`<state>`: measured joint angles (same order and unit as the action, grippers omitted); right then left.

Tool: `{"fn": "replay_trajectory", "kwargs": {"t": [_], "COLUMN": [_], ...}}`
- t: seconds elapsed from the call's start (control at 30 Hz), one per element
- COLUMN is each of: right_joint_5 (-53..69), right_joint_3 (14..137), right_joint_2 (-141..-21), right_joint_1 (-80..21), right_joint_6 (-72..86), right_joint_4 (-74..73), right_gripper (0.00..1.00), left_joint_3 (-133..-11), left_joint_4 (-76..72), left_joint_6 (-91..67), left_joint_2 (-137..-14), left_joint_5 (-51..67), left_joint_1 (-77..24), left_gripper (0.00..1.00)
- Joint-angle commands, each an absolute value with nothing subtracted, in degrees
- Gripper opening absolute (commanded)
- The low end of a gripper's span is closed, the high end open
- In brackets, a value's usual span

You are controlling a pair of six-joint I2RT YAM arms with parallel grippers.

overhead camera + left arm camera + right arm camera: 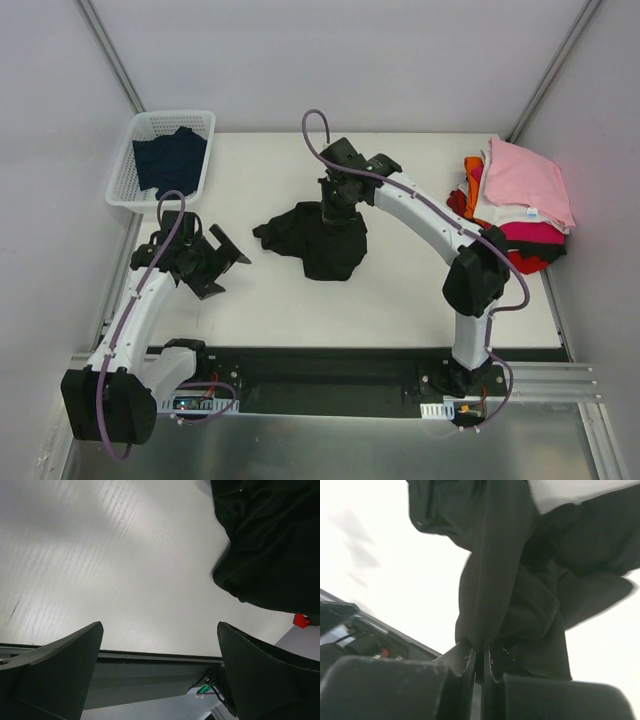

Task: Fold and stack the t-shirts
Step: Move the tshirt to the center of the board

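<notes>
Right gripper [479, 656] is clenched on a fold of the black t-shirt [520, 580], the pick-up step; left gripper [159, 630] hangs released nearby; next I'd spread it flat

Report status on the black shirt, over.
Right claw shut on black t-shirt, cloth bunched. Left claw open, empty, left of it. Nothing in the way.

Overhead looks down; close wrist views share the black t-shirt [270, 545].
</notes>
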<state>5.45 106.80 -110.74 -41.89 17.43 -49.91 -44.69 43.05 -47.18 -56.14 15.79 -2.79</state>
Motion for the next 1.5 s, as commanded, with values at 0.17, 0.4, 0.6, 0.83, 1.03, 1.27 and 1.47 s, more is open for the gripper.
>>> {"fn": "replay_trajectory", "kwargs": {"t": [0.17, 0.4, 0.6, 0.83, 1.03, 1.27, 1.47], "right_joint_5": [-10.2, -10.8, -10.2, -8.6, -8.5, -18.4, -27.2], "right_joint_3": [102.3, 100.9, 102.2, 104.3, 98.8, 92.8, 85.3], "right_joint_2": [-90.4, -84.9, -89.1, -89.7, -81.9, -66.7, -55.3], "right_joint_1": [-42.2, -39.5, -41.0, -38.6, -37.4, -37.6, -37.5], "right_joint_6": [14.2, 10.8, 9.1, 8.2, 8.3, 8.5, 9.1], "right_joint_4": [-47.6, -44.3, -49.5, -51.3, -49.6, -47.9, -46.8], "right_gripper": [0.01, 0.01, 0.01, 0.01, 0.01, 0.01, 0.01], "left_joint_3": [-42.5, -41.9, -43.3, -40.8, -41.6, -42.4, -43.8], "left_joint_4": [38.8, 36.6, 35.6, 35.6, 35.3, 34.5, 34.4], "left_joint_6": [-45.9, -44.6, -44.9, -44.6, -43.7, -42.9, -41.6], "left_joint_2": [-55.8, -54.0, -54.7, -52.6, -53.9, -55.6, -57.6], "left_joint_5": [17.1, 17.4, 18.3, 18.5, 18.9, 19.2, 19.3], "left_joint_1": [-2.8, -2.8, -3.4, -3.5, -3.5, -4.0, -4.2], "left_gripper": [0.99, 0.99, 0.99, 0.99, 0.99, 0.99, 0.99]}}
